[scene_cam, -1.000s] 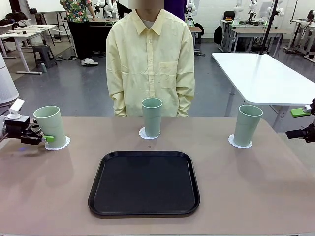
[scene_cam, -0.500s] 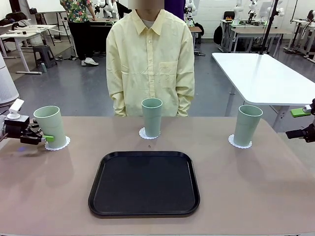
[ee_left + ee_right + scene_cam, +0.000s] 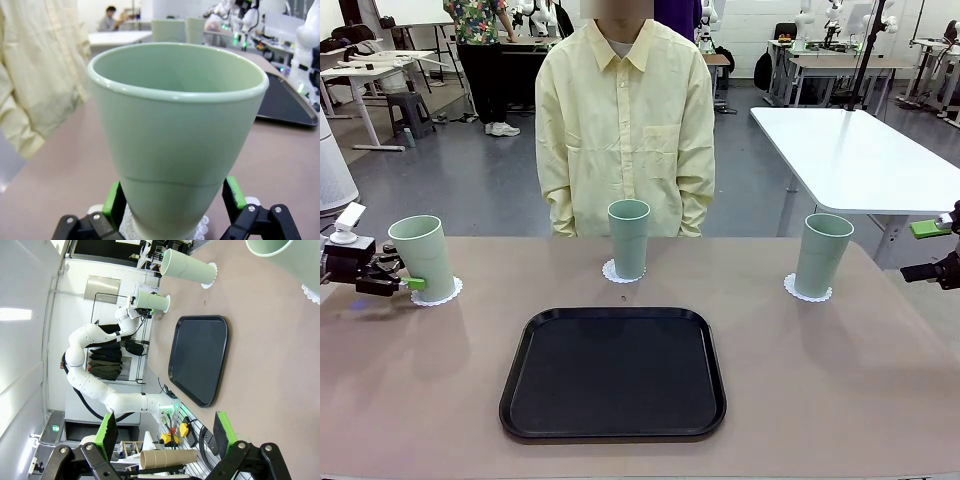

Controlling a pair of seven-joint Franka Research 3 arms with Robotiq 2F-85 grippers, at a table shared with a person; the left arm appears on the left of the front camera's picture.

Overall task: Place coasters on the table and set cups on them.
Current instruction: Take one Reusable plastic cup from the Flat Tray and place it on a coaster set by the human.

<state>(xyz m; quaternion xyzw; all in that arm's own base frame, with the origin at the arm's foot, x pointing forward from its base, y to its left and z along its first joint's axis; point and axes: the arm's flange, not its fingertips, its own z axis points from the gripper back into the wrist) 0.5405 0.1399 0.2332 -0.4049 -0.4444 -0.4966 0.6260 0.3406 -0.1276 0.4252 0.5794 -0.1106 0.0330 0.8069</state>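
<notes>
Three pale green cups stand upright on white lacy coasters along the far half of the tan table (image 3: 820, 400): the left cup (image 3: 422, 258) on its coaster (image 3: 442, 295), the middle cup (image 3: 628, 238) on its coaster (image 3: 613, 272), the right cup (image 3: 823, 253) on its coaster (image 3: 802, 292). My left gripper (image 3: 408, 278) is open, its green pads on either side of the left cup's (image 3: 180, 135) lower part, just off its wall. My right gripper (image 3: 923, 250) hangs open at the table's right edge, well right of the right cup (image 3: 270, 247), with nothing between its fingers (image 3: 222, 429).
A black tray (image 3: 613, 372) lies empty in the middle of the near half of the table. A person in a pale yellow shirt (image 3: 625, 120) stands at the far side behind the middle cup, hands hidden below the table edge. A white table (image 3: 850, 150) stands behind on the right.
My left gripper has drawn back a little toward the table's left edge while the left cup stays on its coaster. The right arm has not moved.
</notes>
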